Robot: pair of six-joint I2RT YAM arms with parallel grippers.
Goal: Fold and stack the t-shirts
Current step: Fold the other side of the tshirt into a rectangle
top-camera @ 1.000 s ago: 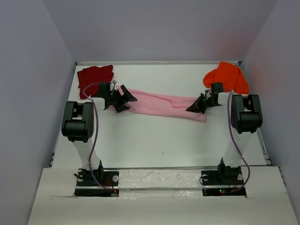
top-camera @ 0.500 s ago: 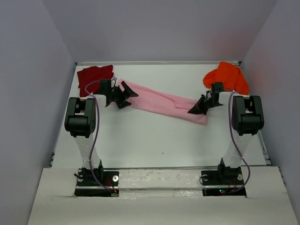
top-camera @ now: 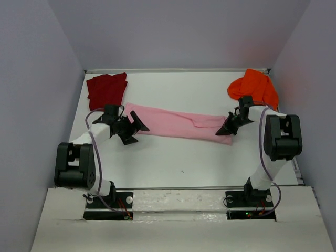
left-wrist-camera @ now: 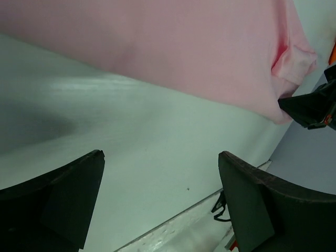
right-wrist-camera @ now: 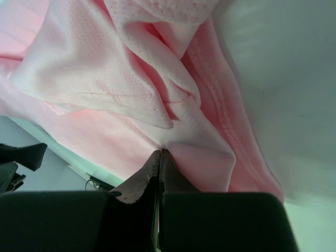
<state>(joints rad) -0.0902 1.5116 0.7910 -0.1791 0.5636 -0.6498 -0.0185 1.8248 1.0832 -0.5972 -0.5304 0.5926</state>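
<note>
The light pink t-shirt (top-camera: 173, 122) lies stretched out in a long band across the middle of the table. My right gripper (top-camera: 223, 130) is shut on its right end, and the right wrist view shows the closed jaws pinching a bunched fold of the pink cloth (right-wrist-camera: 173, 105). My left gripper (top-camera: 136, 132) stands open just on the near side of the shirt's left end, apart from it. In the left wrist view only bare table shows between its fingers (left-wrist-camera: 58, 194), with the pink t-shirt (left-wrist-camera: 173, 47) beyond. The dark red t-shirt (top-camera: 107, 86) lies folded at the back left. The orange t-shirt (top-camera: 254, 86) lies crumpled at the back right.
Grey walls close the table (top-camera: 178, 157) in on the left, back and right. The orange t-shirt lies just behind my right arm's wrist. A raised white ledge (top-camera: 178, 198) with both arm bases runs along the near edge.
My left arm has dropped low and its open gripper has come toward the near side, off the shirt's left end. The pink shirt now lies flatter and more level. The right gripper keeps its hold.
</note>
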